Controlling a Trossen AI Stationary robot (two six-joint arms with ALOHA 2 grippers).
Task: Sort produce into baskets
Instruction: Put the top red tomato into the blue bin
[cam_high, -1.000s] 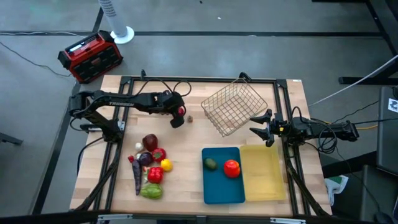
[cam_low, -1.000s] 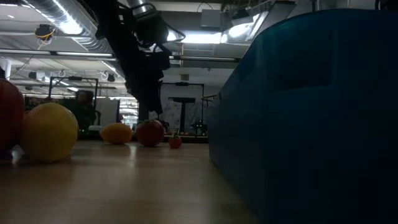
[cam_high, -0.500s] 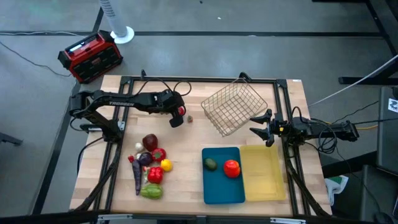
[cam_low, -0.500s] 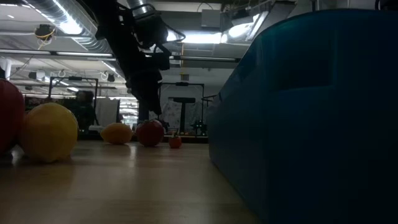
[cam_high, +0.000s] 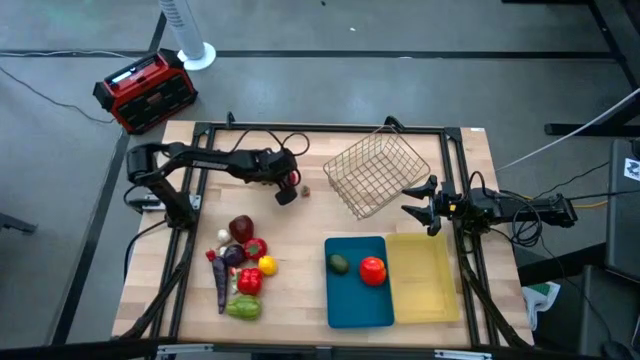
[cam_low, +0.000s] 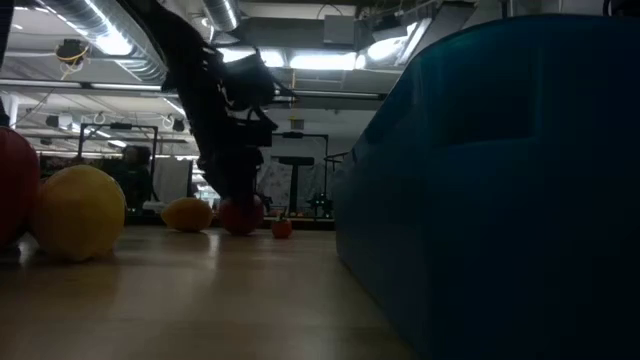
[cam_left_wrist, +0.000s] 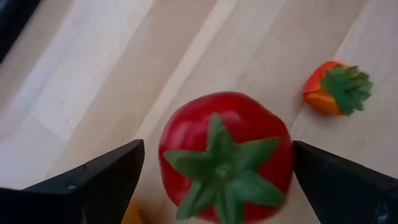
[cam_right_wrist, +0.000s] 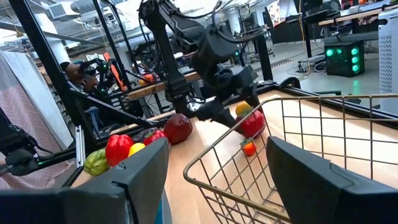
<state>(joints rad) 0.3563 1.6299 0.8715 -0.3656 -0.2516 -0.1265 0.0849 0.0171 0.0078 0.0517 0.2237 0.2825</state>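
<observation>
A red tomato (cam_left_wrist: 227, 155) with a green calyx rests on the wooden table, left of the wire-mesh basket (cam_high: 375, 175). My left gripper (cam_left_wrist: 217, 149) is open and slants down over it, one finger on each side, with no touch showing; it also appears in the high view (cam_high: 286, 188). A small orange-red strawberry (cam_left_wrist: 336, 87) lies just beyond the tomato. More produce (cam_high: 240, 265) lies in a heap at the near left. My right gripper (cam_high: 420, 205) waits open and level beside the basket. The blue tray (cam_high: 358, 300) holds a green piece (cam_high: 339, 264) and a red one (cam_high: 372, 270).
A pale yellow tray (cam_high: 425, 277) lies right of the blue one. An orange fruit (cam_low: 187, 213) sits close behind the tomato. The basket stands upright with its mouth facing up. A red-and-black box (cam_high: 145, 90) stands on the floor beyond the table.
My left gripper has come down over the red tomato, staying open; its fingers now reach around the fruit near the table top. The tomato and strawberry have kept their places.
</observation>
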